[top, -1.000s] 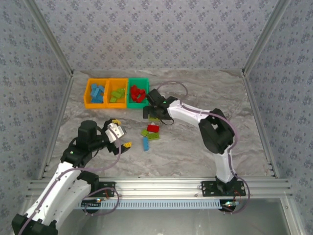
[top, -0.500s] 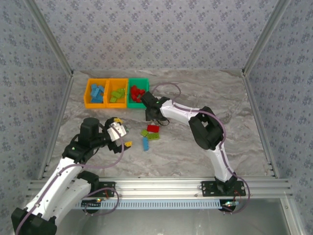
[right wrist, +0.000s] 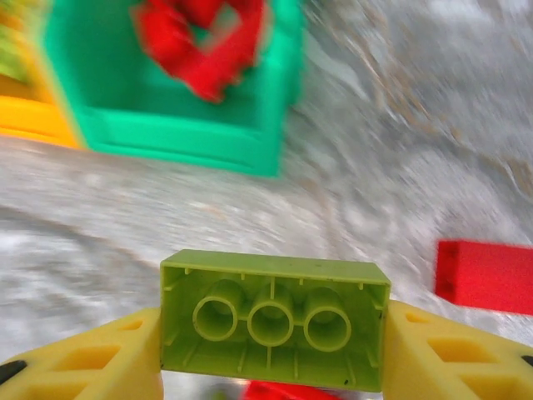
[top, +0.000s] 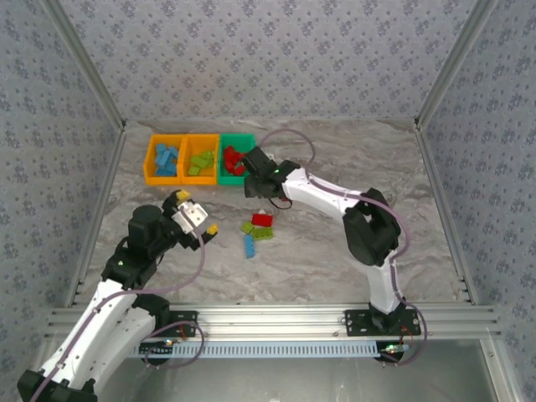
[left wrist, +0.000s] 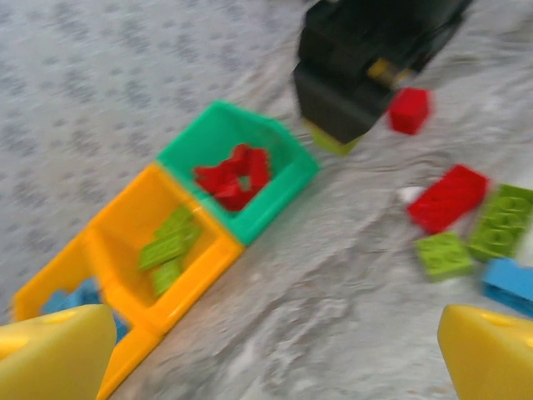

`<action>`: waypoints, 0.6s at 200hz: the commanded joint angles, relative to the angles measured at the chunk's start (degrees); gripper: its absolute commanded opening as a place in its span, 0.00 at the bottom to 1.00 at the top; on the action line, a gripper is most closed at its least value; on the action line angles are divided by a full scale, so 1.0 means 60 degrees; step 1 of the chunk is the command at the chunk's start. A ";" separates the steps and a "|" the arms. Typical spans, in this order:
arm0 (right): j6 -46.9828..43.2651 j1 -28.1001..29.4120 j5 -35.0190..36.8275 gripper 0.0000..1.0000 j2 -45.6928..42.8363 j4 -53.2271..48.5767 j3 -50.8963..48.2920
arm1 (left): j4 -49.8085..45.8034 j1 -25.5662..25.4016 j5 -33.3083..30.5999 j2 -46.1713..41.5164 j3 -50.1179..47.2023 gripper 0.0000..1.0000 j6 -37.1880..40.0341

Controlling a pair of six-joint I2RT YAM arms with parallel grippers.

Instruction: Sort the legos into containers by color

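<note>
top external: right gripper (top: 254, 173) nearer containers (top: 201, 180)

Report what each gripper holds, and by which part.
The right gripper clamps a lime green brick by its two short ends. The left gripper is open, holding nothing.

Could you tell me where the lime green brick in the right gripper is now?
In the right wrist view, the lime green brick sits clamped in the right gripper, just short of the green bin, a red brick to its right.
</note>
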 commanded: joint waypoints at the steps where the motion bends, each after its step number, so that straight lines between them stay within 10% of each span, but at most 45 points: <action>1: -0.0641 0.0331 -0.0531 0.61 -0.0202 0.1175 0.0762 | 0.1066 0.0315 -0.2456 -0.0302 -0.0247 0.99 -0.1028; 120: -0.2623 0.0189 -0.0704 0.63 0.4787 0.1036 0.7026 | 0.1474 0.0210 -0.3464 -0.0602 -0.0598 0.99 -0.0973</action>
